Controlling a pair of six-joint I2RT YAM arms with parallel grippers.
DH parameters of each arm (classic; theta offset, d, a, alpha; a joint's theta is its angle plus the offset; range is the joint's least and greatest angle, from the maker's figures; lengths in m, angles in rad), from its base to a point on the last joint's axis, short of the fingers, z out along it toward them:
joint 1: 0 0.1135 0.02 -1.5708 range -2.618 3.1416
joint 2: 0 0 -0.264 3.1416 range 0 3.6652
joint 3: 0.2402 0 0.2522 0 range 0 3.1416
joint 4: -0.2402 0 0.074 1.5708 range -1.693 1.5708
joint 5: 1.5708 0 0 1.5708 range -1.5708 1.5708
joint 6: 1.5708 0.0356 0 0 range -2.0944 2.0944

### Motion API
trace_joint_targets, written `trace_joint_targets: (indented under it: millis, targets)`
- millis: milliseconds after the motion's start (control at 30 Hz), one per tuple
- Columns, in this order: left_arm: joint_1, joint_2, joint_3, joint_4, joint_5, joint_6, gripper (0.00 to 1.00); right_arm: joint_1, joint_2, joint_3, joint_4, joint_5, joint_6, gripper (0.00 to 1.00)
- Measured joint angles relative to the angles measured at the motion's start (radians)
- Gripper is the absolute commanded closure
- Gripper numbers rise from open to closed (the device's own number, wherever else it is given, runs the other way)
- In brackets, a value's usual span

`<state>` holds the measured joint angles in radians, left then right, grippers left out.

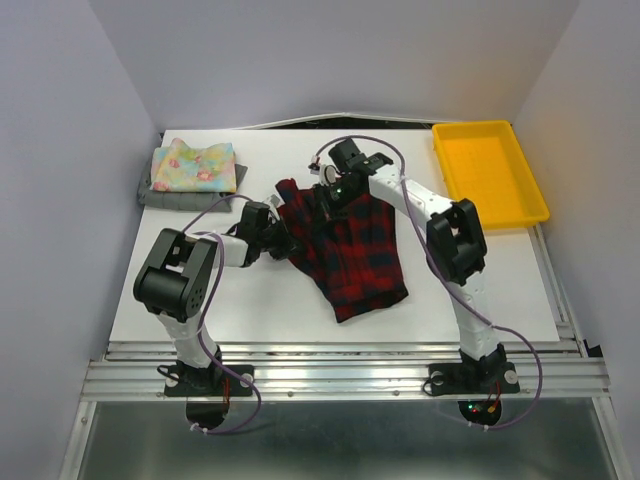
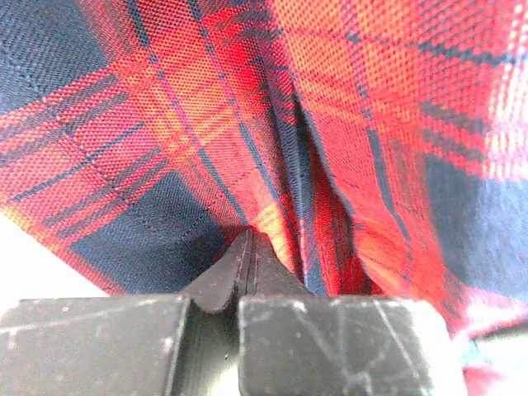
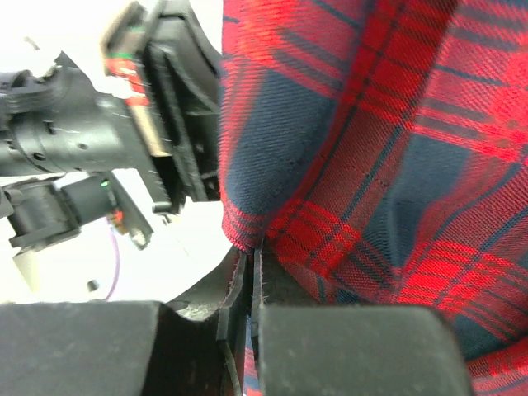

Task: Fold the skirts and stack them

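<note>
The red-and-dark plaid skirt (image 1: 350, 250) lies spread in the middle of the white table. My left gripper (image 1: 285, 243) is shut on its left edge; the left wrist view shows the closed fingertips (image 2: 247, 247) against the plaid cloth (image 2: 346, 124). My right gripper (image 1: 328, 200) is shut on the skirt in from its far edge, with a fold of plaid (image 3: 371, 165) pinched between its fingertips (image 3: 252, 264). The pastel floral skirt (image 1: 195, 166) lies folded on the grey skirt (image 1: 150, 195) at the far left corner.
A yellow plastic tray (image 1: 490, 172) stands at the far right of the table. The white table surface (image 1: 250, 300) ends at a metal rail near the arm bases. Grey walls close in the left, right and back sides.
</note>
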<state>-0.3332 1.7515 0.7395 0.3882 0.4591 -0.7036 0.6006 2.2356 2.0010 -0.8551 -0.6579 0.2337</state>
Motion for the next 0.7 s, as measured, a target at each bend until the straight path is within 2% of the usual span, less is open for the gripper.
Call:
trace_joint_targets:
  millis: [67,133,300,500,600,700]
  targets:
    - [0.001,-0.003,0.000,-0.008,0.000,0.000,0.98,-0.019,0.005,-0.033,0.013,-0.039,0.017,0.99]
    - [0.002,-0.014,0.000,-0.027,0.001,0.005,0.85,-0.024,0.016,-0.058,0.020,-0.075,0.027,0.99]
    - [0.017,-0.097,0.010,-0.137,0.027,0.037,0.83,-0.017,0.081,-0.058,0.035,-0.148,0.028,0.99]
    - [0.056,-0.220,0.015,-0.222,0.060,0.064,0.91,-0.029,0.126,-0.045,0.033,-0.200,0.046,0.99]
    - [0.058,-0.206,0.012,-0.232,0.072,0.063,0.98,-0.038,0.130,0.000,0.034,-0.222,0.076,0.99]
    - [0.058,-0.168,0.001,-0.232,0.076,0.061,1.00,-0.044,0.127,0.025,0.061,-0.259,0.118,0.99]
